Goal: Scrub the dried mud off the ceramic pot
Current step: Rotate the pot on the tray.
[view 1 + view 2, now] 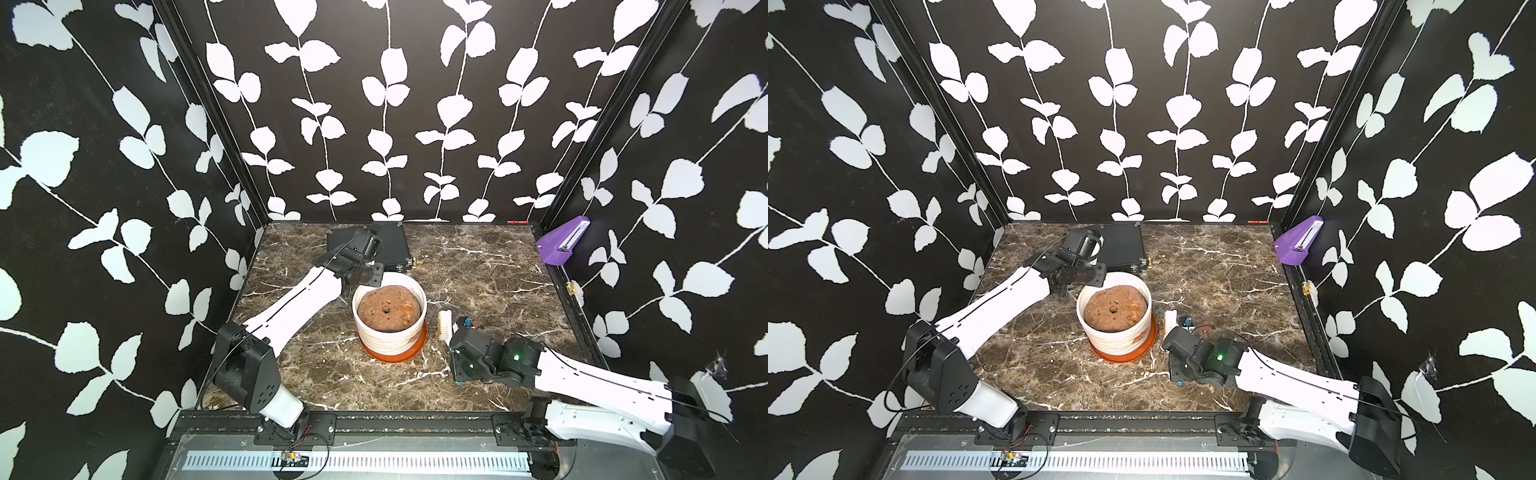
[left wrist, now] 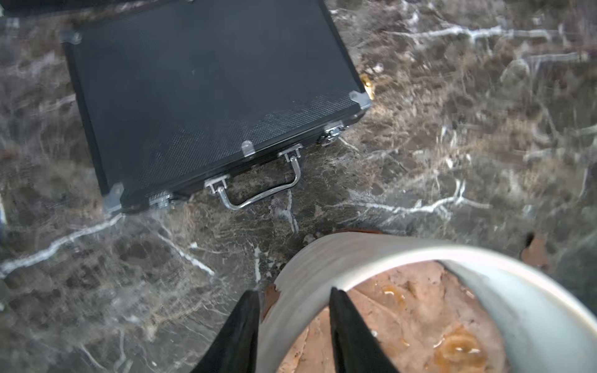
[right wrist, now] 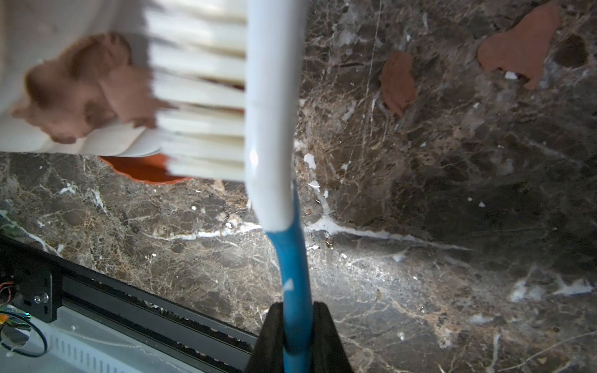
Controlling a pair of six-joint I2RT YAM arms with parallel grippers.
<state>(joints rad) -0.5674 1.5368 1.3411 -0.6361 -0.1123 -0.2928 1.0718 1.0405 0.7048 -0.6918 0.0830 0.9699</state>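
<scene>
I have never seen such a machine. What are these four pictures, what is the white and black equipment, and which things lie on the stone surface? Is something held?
It is a robot with two arms over a marble table. Two pictures look down from above on the whole scene; the other two come from cameras on the wrists, so they show each end effector from close by. On the table stand a white pot, filled with a brown mound, and a black case behind it. The right end effector is shut on a brush, bristles toward a mud smear on the pot's wall. The left end effector has its fingers astride the pot's rim; whether it pinches I cannot tell.
</scene>
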